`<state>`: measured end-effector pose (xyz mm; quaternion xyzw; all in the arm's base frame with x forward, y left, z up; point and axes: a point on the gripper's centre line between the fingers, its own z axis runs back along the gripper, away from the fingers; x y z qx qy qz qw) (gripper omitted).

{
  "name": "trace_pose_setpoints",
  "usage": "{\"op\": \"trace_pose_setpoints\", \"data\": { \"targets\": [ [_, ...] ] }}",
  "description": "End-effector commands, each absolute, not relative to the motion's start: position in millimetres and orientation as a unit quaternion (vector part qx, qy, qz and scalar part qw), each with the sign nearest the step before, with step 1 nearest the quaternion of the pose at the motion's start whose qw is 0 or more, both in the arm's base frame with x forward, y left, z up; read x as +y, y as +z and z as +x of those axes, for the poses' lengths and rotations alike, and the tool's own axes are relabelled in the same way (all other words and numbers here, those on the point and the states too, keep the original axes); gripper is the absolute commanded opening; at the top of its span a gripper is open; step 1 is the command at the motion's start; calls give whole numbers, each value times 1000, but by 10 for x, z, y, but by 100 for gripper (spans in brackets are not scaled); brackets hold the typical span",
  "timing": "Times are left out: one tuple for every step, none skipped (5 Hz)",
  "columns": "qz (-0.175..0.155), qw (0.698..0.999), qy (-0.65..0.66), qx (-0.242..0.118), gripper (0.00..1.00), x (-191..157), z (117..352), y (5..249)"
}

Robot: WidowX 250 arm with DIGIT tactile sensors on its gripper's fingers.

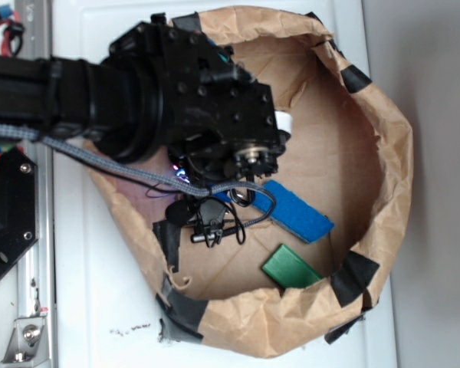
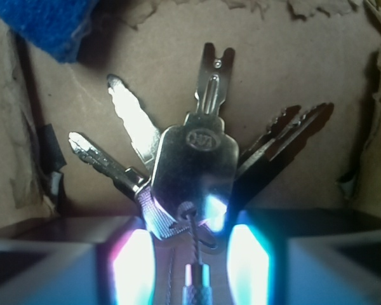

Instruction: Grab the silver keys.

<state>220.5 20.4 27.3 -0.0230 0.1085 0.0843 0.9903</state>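
Where paper walls crowd, silver keys (image 2: 193, 159).

Exterior looks straight down on the paper-walled bin (image 1: 383, 153), far off. Wrist sits close above the silver keys (image 2: 190, 159); both share them (image 1: 215, 222).

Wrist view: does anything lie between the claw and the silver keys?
Nothing: in the wrist view the silver keys fan out directly ahead of the claw, their heads and wire ring between its fingers.
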Motion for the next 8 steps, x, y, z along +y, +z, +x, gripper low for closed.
{"op": "trace_pose_setpoints", "data": {
  "targets": [
    [-12, 994, 70, 81, 0, 180, 2247, 437],
    [-12, 994, 66, 83, 0, 175, 2233, 443],
    [-10, 994, 64, 88, 0, 182, 2221, 426],
    [-7, 994, 67, 91, 0, 182, 2220, 436],
    [-43, 988, 104, 104, 0, 98, 2276, 734],
    [-175, 971, 164, 26, 0, 91, 2267, 1258],
    [-252, 961, 101, -43, 0, 91, 2089, 1752],
    [-198, 975, 84, -60, 0, -20, 2048, 1751]
  ]
}}
